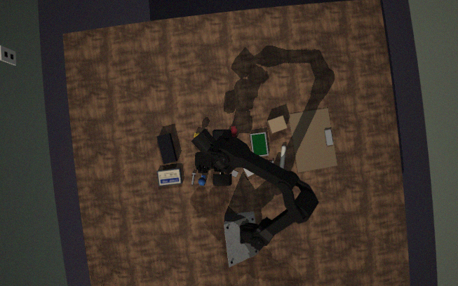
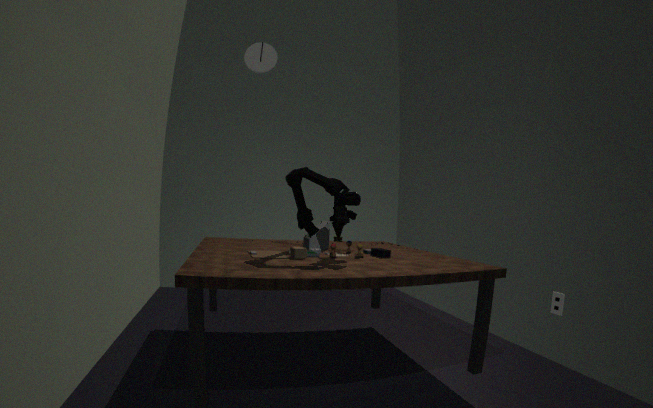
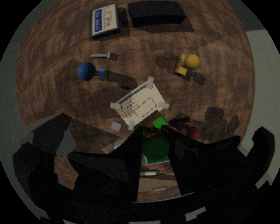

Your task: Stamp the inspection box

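My gripper (image 2: 337, 237) (image 3: 151, 129) points down above the bench and is shut on a green-knobbed stamp (image 3: 156, 148). A bright green part of the stamp shows past the fingertips; its printing face is hidden. The cream card (image 3: 136, 113) lies just beyond the stamp in the wrist view, with grey pieces at its corners and a printed box outline; I see no print inside the box. The arm hides the card in the top view. The green ink pad (image 1: 259, 144) lies open in its pale tray, to the right of the gripper in that view.
A red stamp (image 1: 233, 131) (image 3: 192, 132) stands close to the gripper. Yellow (image 3: 192, 61) and blue (image 1: 202, 180) (image 3: 87, 71) stamps stand beyond the card. A labelled box (image 1: 169, 176), black block (image 1: 167, 148), tan block (image 1: 277, 124), white marker (image 1: 283, 154) and tan board (image 1: 310, 141) lie around.
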You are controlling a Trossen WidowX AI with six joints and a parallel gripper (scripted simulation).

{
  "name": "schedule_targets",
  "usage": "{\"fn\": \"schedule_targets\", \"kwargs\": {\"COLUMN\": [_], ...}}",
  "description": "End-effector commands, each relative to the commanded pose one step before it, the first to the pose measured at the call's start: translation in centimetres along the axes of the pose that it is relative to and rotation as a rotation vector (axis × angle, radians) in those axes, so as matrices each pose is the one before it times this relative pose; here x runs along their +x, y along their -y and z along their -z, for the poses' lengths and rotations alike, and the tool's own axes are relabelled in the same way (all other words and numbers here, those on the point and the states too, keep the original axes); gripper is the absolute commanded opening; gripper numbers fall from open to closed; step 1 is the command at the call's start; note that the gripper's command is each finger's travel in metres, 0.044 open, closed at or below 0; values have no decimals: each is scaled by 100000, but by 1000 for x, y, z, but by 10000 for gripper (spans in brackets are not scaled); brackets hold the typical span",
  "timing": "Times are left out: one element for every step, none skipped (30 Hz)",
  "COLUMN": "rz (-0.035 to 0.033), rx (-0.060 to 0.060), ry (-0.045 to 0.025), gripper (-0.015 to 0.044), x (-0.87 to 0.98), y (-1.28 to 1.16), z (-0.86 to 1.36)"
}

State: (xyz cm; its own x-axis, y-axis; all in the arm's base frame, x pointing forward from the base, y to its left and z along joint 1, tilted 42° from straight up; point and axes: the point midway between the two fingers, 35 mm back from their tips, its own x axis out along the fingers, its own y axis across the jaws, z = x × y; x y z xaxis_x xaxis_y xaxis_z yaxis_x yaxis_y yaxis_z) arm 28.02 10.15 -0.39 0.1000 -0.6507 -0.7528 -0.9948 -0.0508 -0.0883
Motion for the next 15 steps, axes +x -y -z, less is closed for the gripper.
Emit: {"fn": "schedule_targets", "kwargs": {"rz": [-369, 1, 1, 1, 1, 1, 1, 1, 1, 1, 1, 1, 1, 1, 1], "rx": [-1280, 2, 2, 2, 2, 2, 2, 2, 2, 2, 2, 2, 2, 2, 2], "ry": [101, 4, 4, 3, 3, 3, 3, 3, 3, 3, 2, 2, 2, 2, 2], "gripper": [0, 0, 0, 0, 0, 0, 0, 0, 0, 0, 0, 0, 0, 0, 0], "x": [314, 67, 67, 67, 67, 67, 67, 67, 67, 66, 66, 66, 66, 67, 67], "y": [-109, 6, 6, 6, 5, 5, 5, 5, 5, 5, 5, 5, 4, 4, 4], "z": [-110, -3, -3, -3, -3, -3, -3, -3, -3, -3, -2, -2, -2, -2, -2]}}
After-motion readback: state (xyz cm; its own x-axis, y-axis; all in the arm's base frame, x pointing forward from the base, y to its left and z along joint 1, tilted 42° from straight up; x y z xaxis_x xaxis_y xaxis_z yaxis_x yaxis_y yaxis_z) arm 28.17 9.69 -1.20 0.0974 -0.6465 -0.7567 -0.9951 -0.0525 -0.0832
